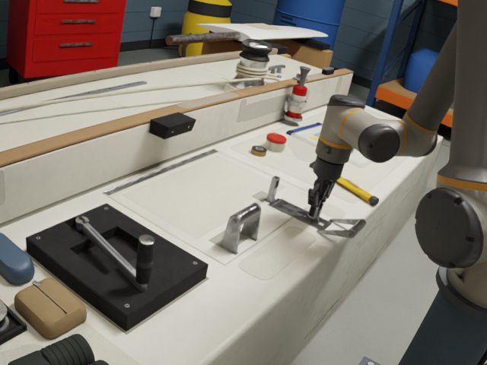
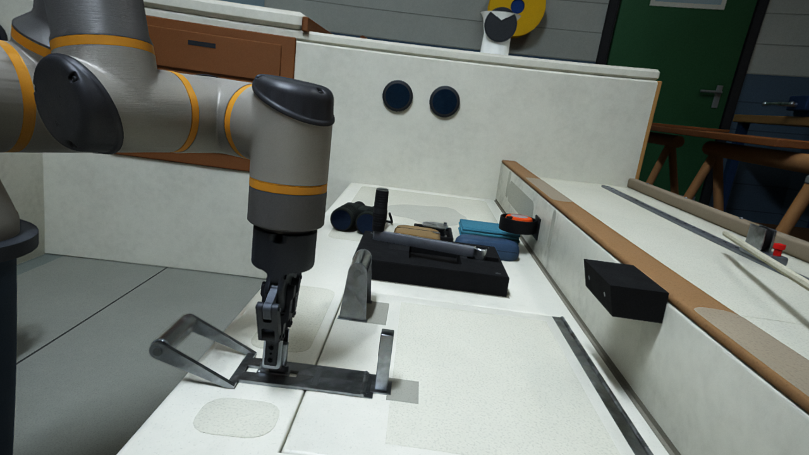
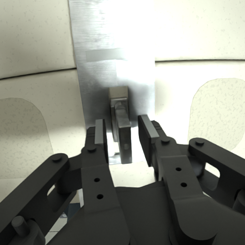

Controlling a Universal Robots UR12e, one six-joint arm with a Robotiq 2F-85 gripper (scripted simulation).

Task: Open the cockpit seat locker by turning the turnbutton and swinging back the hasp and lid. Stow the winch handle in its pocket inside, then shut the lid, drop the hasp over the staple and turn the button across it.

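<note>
The metal hasp [image 1: 299, 214] [image 2: 317, 378] [image 3: 113, 60] lies flat across the seam between the closed locker lid [image 1: 196, 196] [image 2: 486, 373] and the seat edge, with the small turnbutton [image 3: 121, 125] standing through its slot in line with the strap. A wire pull loop [image 1: 346, 228] [image 2: 192, 348] sticks out past the seat's front edge. The winch handle [image 1: 118, 251] [image 2: 424, 244] rests in a black foam tray [image 1: 114, 267] left of the lid. A bent metal lid handle [image 1: 242, 228] [image 2: 357, 286] stands near the lid's front. My gripper [image 1: 314, 214] [image 2: 270, 362] [image 3: 121, 141] points straight down over the turnbutton, open and holding nothing.
The raised coaming wall [image 1: 157, 129] [image 2: 622, 271] with a black block [image 1: 172, 125] runs behind the lid. A yellow-handled tool [image 1: 356, 191], tape roll [image 1: 258, 151] and red-capped jar [image 1: 275, 142] lie on the seat beyond my gripper. Binoculars, pouches and cases crowd the far left end.
</note>
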